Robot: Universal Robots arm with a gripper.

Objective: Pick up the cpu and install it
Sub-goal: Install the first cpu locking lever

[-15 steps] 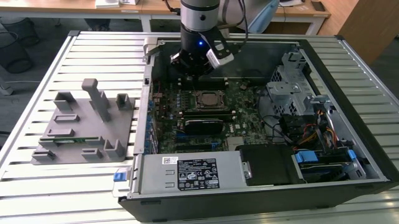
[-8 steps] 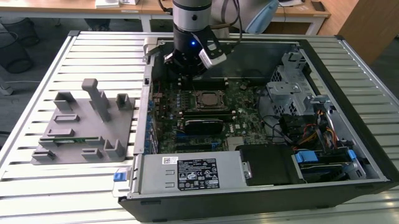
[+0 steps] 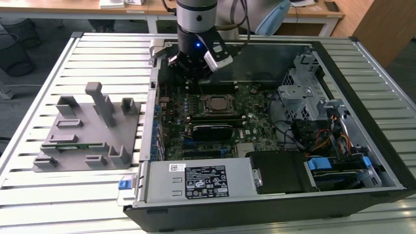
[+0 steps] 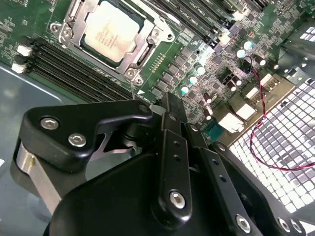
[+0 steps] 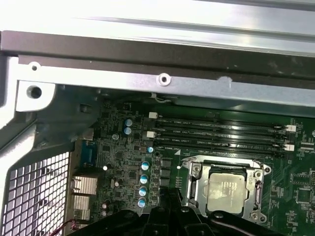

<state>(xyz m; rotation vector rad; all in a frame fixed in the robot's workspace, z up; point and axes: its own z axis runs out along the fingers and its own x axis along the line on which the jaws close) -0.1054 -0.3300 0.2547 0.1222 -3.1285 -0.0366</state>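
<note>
The pincer (image 4: pixel 165 101) hung clenched with its tips pressed together and nothing between them, poised over the motherboard (image 3: pixel 256 114) just beside the socket (image 5: pixel 194 184), on the side toward the case's rear wall. The cpu (image 4: pixel 112 30) lay flat inside the socket, pale metal top up, its edges square with the socket's metal frame; being square, it showed no long axis. In the exterior view the pincer (image 3: pixel 195 82) stood close above the socket, apart from the cpu (image 3: pixel 217 104). A row of black memory slots (image 5: pixel 221 130) ran alongside the socket on one side, and a black block (image 3: pixel 209 130) sat just beside it on the opposite side. Small upright capacitors (image 5: pixel 144 179) stood between the socket and the perforated rear panel (image 5: pixel 34 196), where a red and black wire (image 4: pixel 261 103) trailed. Farther from the socket, a drive cage (image 3: pixel 302 92) and a power supply (image 3: pixel 201 180) bounded the board within the case (image 3: pixel 364 63). Beyond the case, well apart from the socket, a grey fixture (image 3: pixel 91 131) rested on the slatted worktop (image 3: pixel 110 48). The room straight above the socket was open.
</note>
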